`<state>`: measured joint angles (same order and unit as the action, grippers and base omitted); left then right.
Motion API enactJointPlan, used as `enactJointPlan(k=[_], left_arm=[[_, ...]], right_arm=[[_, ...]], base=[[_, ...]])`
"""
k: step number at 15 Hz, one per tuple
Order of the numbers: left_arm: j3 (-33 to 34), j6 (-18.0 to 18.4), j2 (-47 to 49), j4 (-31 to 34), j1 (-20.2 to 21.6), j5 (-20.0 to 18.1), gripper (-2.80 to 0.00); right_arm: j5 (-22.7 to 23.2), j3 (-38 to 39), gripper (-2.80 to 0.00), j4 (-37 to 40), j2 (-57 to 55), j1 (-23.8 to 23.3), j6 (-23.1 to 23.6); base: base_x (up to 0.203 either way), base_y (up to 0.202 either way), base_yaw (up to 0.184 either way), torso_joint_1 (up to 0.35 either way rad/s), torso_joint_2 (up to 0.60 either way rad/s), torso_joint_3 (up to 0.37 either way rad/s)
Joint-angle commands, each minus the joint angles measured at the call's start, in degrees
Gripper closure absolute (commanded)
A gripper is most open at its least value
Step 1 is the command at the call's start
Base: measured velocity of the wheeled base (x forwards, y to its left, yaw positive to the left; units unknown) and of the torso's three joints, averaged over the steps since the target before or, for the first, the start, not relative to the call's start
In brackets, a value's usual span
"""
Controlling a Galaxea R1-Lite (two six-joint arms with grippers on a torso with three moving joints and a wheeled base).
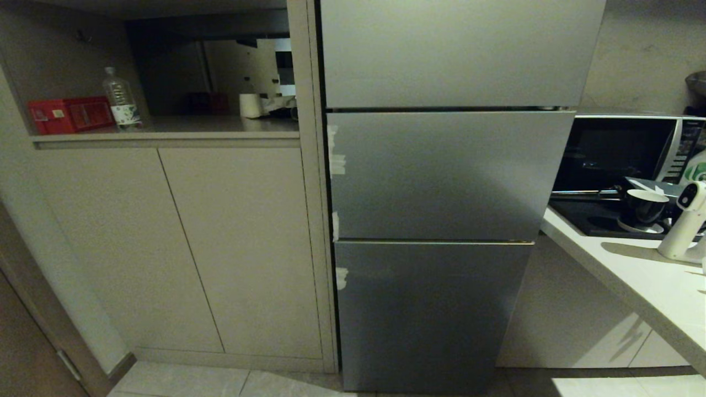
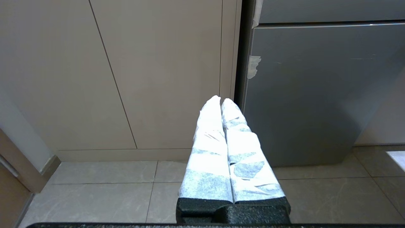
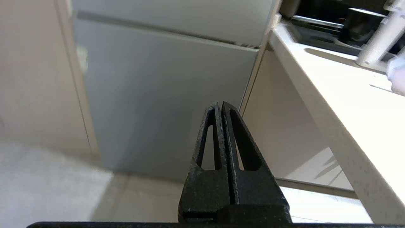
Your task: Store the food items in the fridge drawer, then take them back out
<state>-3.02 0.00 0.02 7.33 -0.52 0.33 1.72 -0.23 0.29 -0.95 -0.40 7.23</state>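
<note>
A grey fridge (image 1: pixel 441 176) with three closed fronts stands before me; its lowest front (image 2: pixel 316 88) also shows in both wrist views. The fridge drawer and the food items are hidden. Neither arm shows in the head view. My left gripper (image 2: pixel 221 100), fingers wrapped in white tape, is shut and empty, held low and pointing at the seam between the beige cabinet and the fridge. My right gripper (image 3: pixel 220 106), bare black, is shut and empty, pointing at the lower right edge of the fridge (image 3: pixel 164 95).
Beige cabinet doors (image 1: pixel 209 242) stand left of the fridge, with a shelf above holding a water bottle (image 1: pixel 121 100) and a red box (image 1: pixel 70 114). A white counter (image 1: pixel 634 275) juts out on the right with a microwave (image 1: pixel 618 149), a dark cup (image 1: pixel 642 207) and a white device (image 1: pixel 686 223).
</note>
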Motion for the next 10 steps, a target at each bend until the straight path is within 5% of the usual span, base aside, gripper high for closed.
enactJointPlan(k=[1, 10], left_arm=[[0.03, -0.09, -0.02, -0.03, 0.00, 0.02, 0.00], [0.03, -0.18, -0.11, -0.03, 0.00, 0.02, 0.00]], right_arm=[[-0.23, 0.58, 0.00, -1.08, 0.95, 0.05, -0.99], [-0.32, 0.50, 0.00, -1.08, 0.95, 0.05, -1.60]], base=[[0.000, 0.000, 0.000, 0.000, 0.00, 0.000], [0.000, 0.000, 0.000, 0.000, 0.00, 0.000]])
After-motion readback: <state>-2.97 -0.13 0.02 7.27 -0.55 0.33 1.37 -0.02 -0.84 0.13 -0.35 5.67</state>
